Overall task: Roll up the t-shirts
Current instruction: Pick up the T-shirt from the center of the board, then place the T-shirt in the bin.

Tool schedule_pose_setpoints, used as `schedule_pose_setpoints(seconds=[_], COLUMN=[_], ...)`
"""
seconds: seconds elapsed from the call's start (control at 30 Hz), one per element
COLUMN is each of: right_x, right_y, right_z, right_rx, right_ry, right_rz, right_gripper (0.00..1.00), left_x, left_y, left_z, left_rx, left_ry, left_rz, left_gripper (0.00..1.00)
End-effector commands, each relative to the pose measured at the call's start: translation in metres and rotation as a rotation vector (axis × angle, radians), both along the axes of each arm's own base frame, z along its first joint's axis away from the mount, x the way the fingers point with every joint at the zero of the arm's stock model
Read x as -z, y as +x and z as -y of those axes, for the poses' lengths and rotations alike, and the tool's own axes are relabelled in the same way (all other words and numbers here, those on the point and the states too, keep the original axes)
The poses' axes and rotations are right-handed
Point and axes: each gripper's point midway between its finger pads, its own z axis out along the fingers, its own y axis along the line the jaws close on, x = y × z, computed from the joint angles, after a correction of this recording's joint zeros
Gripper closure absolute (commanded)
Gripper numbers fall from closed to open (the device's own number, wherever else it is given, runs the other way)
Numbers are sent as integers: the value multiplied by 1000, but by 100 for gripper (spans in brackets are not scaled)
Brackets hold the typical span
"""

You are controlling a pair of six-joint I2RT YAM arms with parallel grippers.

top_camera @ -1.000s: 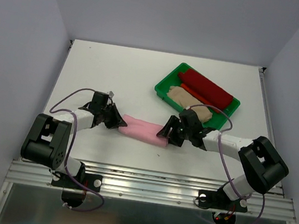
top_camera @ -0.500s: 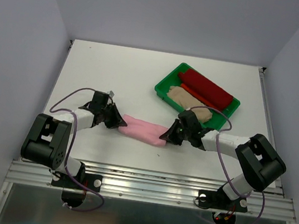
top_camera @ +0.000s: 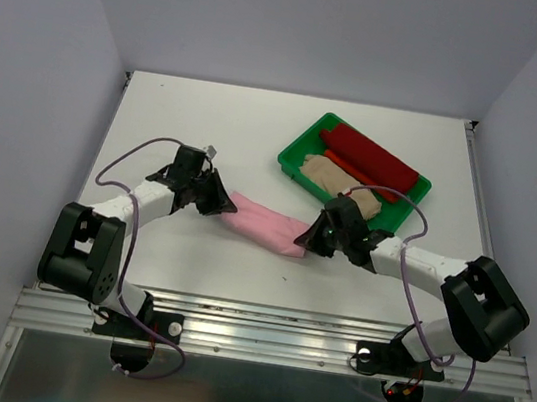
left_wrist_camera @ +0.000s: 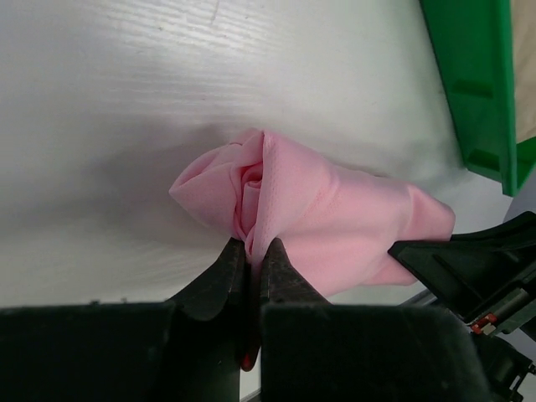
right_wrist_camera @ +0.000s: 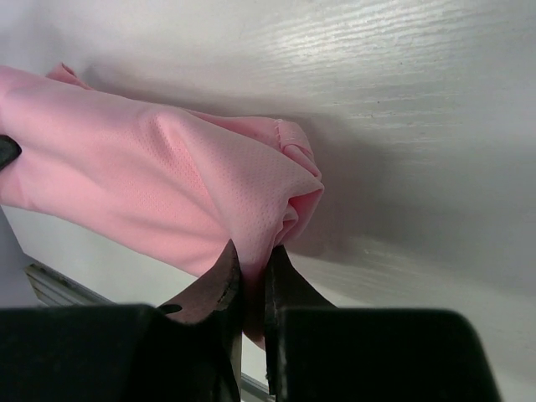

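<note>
Pink t-shirt (top_camera: 265, 224), a soft, light roll at mid-tabletop (top_camera: 200, 120) just near-left of the tray (top_camera: 301, 137), is pinched at its ends by the left pincer (top_camera: 222, 202) and right pincer (top_camera: 309, 238), grips likely to prevent unrolling.

top: high at near edge, looking down on table (top_camera: 208, 131) | wrists: close, low, facing each other | shared: pink t-shirt (top_camera: 265, 225), opposite ends

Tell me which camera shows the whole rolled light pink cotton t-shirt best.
Top external: it shows the rolled light pink cotton t-shirt end to end between left gripper and right gripper. Left wrist shows mainly its spiralled left end, pinched in the fingers; right wrist mainly its right end, likewise pinched.
</note>
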Motion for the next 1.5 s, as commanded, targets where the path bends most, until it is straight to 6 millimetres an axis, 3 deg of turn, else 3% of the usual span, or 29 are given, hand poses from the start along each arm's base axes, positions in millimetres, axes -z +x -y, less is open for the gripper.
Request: schedule_pose_setpoints(seconds=[0.0,0.17,0.37,0.53,0.6,0.63,0.73,0.87,0.9,0.97,1.0,1.03,1.07,1.1,1.17,1.33,1.47], right_x=[-18,-37,-70,-89,-94,-95,-104,-110,-110,-112,-112,-113,-112,-112,-111,-108,-102], right_y=[11,18,36,49,54,56,64,77,78,83,86,89,90,92,95,100,98], right_z=[7,8,22,43,52,56,78,116,121,132,141,145,149,152,159,178,188], right_rx=[20,31,87,128,153,161,213,287,290,306,320,324,331,329,341,364,357], right_ry=[-50,-49,-113,-211,-226,-236,-250,-292,-303,-316,-332,-336,-345,-352,-364,-400,-428], right_rz=[66,113,213,276,290,295,311,316,315,318,316,315,311,312,305,285,269], right_gripper=[99,99,99,99,99,99,99,99,99,99,99,99,99,99,99,99,99], left_x=[-31,-51,-92,-137,-140,-157,-170,-173,-162,-177,-167,-181,-182,-170,-181,-162,-145], left_y=[22,33,58,92,103,111,128,148,155,166,170,177,180,182,190,199,202], left_z=[1,0,5,31,43,53,76,106,112,124,134,142,147,157,169,200,205], left_rx=[7,2,15,59,80,96,144,224,236,254,277,288,299,323,345,402,410], left_ry=[1,19,20,4,10,-1,-17,-24,-22,-44,-55,-75,-83,-91,-114,-159,-156], left_rz=[83,129,228,319,325,365,401,435,418,459,440,475,480,458,491,466,439], left_gripper=[100,100,100,100,100,100,100,100,100,100,100,100,100,100,100,100,100])
